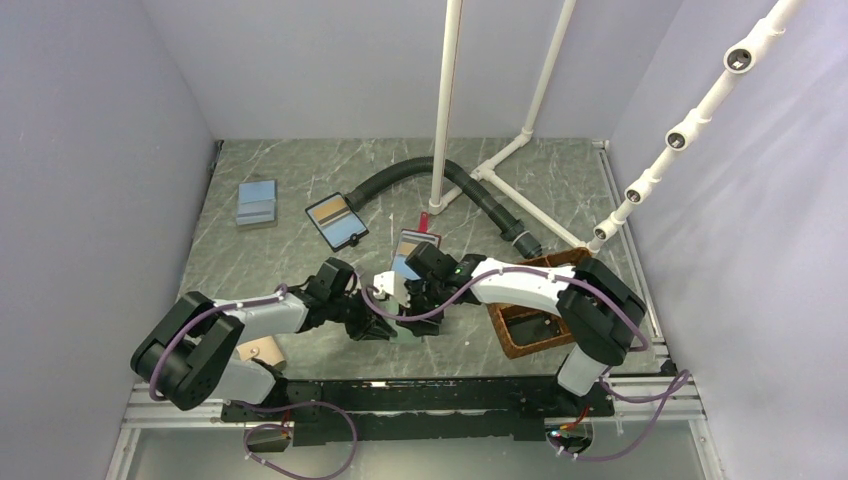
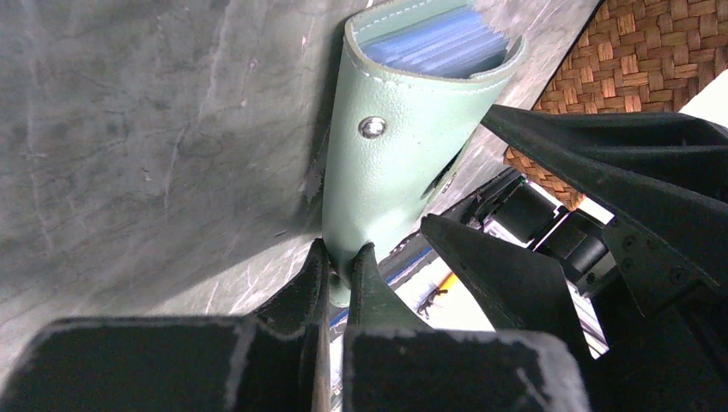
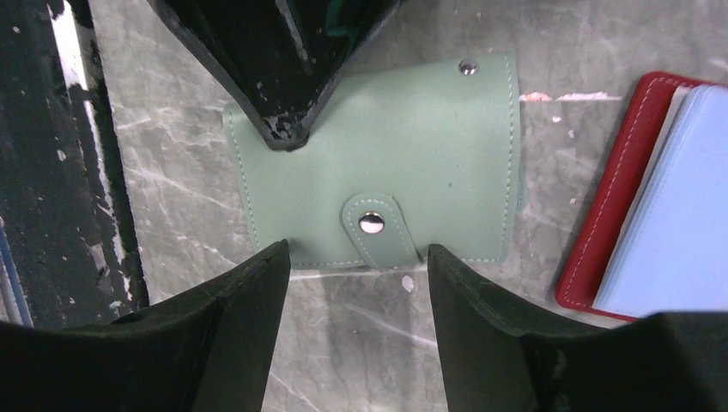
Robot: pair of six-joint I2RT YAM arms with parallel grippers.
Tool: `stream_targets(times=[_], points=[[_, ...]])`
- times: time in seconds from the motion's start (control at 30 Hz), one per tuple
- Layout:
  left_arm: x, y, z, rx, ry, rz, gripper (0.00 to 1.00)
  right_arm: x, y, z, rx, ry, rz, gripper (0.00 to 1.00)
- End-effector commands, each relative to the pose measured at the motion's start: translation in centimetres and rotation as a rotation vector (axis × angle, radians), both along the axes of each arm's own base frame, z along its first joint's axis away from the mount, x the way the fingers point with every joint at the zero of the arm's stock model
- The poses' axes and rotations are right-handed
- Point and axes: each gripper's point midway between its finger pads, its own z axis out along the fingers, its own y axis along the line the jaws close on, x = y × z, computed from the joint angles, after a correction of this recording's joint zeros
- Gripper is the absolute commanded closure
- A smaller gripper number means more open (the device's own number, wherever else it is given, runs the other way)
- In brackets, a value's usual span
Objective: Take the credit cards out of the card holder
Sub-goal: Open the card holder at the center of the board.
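Low in the centre of the overhead view, the left gripper [image 2: 343,260] has its jaws pinched onto one edge of the teal-green card holder [image 3: 429,146]. The holder lies snapped shut on the grey marbled tabletop [image 3: 343,343]. The right gripper [image 3: 356,283] hangs over it, jaws spread either side of the snap tab. Pale blue credit cards [image 2: 438,47] show at the holder's open end. Just beyond lies a red-edged holder [image 3: 601,232]. A wicker basket [image 1: 510,340] sits to the right, and a black-edged holder [image 1: 337,221] lies farther up on the left.
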Motion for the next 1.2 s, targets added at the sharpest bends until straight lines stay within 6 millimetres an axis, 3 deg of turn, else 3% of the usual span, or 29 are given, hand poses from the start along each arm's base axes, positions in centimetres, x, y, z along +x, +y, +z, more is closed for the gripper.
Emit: stream_targets(times=[0.0,0.27,0.5,0.67,0.83,1.0,1.17], points=[[-0.1,0.8,-1.7,0.066,0.007,0.023,1.00,0.8,2.8,3.2,0.105,-0.035,0.026,0.38],[0.0,0.6,-1.4,0.057,0.001,0.016,1.00,1.2,2.9,1.4,0.052,-0.027,0.027,0.43],[0.3,0.4,-1.1,0.039,-0.014,0.020,1.00,-0.1,2.1,-0.5,0.005,-0.010,0.052,0.48],[0.2,0.5,-1.1,0.044,-0.013,0.023,1.00,-0.5,0.9,-1.6,-0.042,-0.012,0.056,0.70],[0.0,1.2,-1.5,0.080,-0.002,0.053,1.00,-2.0,-0.3,-0.6,-0.018,0.007,0.089,0.88],[-0.1,1.6,-1.8,0.098,0.007,0.072,1.00,-3.4,-0.8,1.6,0.061,0.057,0.127,1.00],[-0.1,1.9,-1.9,0.115,0.011,0.089,1.00,-2.2,-1.8,2.4,0.086,0.093,0.093,1.00]])
